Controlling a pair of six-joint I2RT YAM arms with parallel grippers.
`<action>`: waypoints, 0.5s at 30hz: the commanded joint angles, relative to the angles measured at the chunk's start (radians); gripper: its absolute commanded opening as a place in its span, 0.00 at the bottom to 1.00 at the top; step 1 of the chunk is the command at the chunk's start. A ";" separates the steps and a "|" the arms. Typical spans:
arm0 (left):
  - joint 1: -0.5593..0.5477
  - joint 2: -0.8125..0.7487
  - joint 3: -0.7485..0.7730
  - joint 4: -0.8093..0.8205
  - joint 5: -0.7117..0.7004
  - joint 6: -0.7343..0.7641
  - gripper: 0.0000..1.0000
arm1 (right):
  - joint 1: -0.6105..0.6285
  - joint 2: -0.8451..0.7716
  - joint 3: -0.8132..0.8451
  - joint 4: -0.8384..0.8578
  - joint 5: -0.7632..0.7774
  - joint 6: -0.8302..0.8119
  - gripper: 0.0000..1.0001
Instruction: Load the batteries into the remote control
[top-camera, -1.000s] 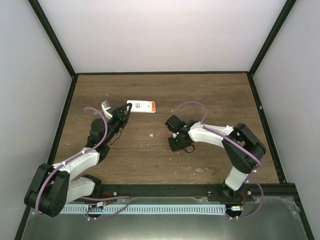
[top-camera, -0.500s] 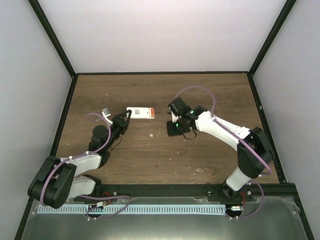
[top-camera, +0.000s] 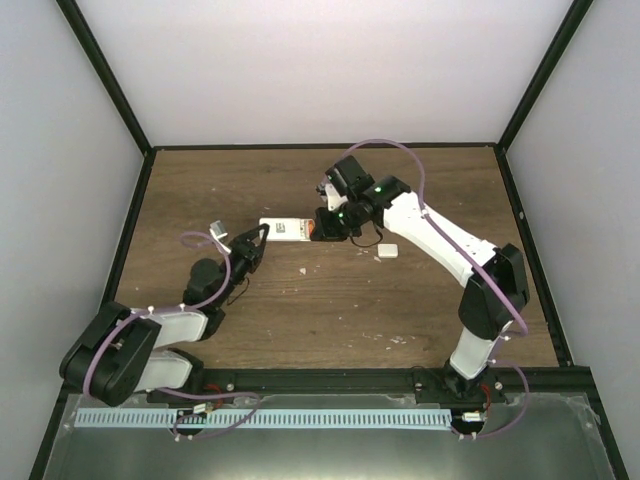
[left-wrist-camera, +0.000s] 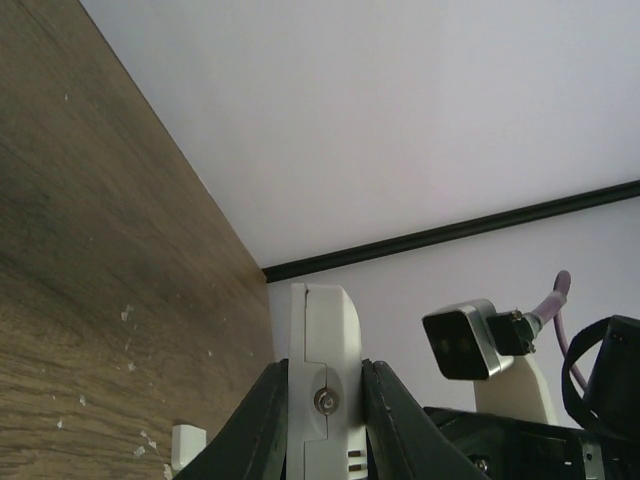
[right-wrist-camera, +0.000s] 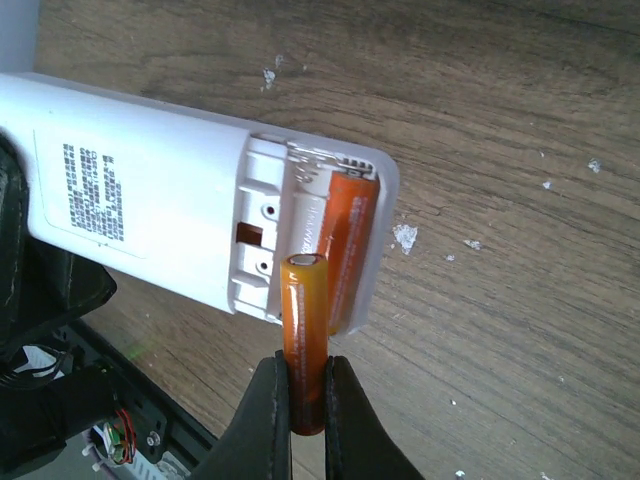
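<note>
The white remote control (top-camera: 281, 230) lies back-up well above the table, with my left gripper (top-camera: 254, 243) shut on its near end. In the left wrist view the remote (left-wrist-camera: 322, 340) shows edge-on, clamped in the gripper (left-wrist-camera: 320, 400). My right gripper (right-wrist-camera: 305, 410) is shut on one orange battery (right-wrist-camera: 303, 320), which stands upright at the edge of the open battery compartment. A second orange battery (right-wrist-camera: 350, 235) lies in the compartment's outer slot. In the top view the right gripper (top-camera: 325, 222) hovers at the remote's far end.
A small plain white cover piece (top-camera: 388, 251) lies on the wooden table (top-camera: 400, 310) right of the remote, and shows as (left-wrist-camera: 186, 442) in the left wrist view. White specks dot the wood. Black frame rails border the table.
The right arm has swung from the table's middle up and left to the remote's open end, carrying a battery. The cover piece is now uncovered. The left gripper has drawn the remote slightly nearer.
</note>
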 joint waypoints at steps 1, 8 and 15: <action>-0.011 0.046 -0.004 0.142 -0.010 -0.021 0.00 | 0.002 0.027 0.083 -0.078 -0.034 0.012 0.01; -0.022 0.074 0.007 0.164 0.003 -0.019 0.00 | 0.002 0.044 0.099 -0.102 -0.036 0.026 0.01; -0.026 0.079 0.006 0.177 0.007 -0.020 0.00 | 0.002 0.076 0.121 -0.124 -0.048 0.025 0.01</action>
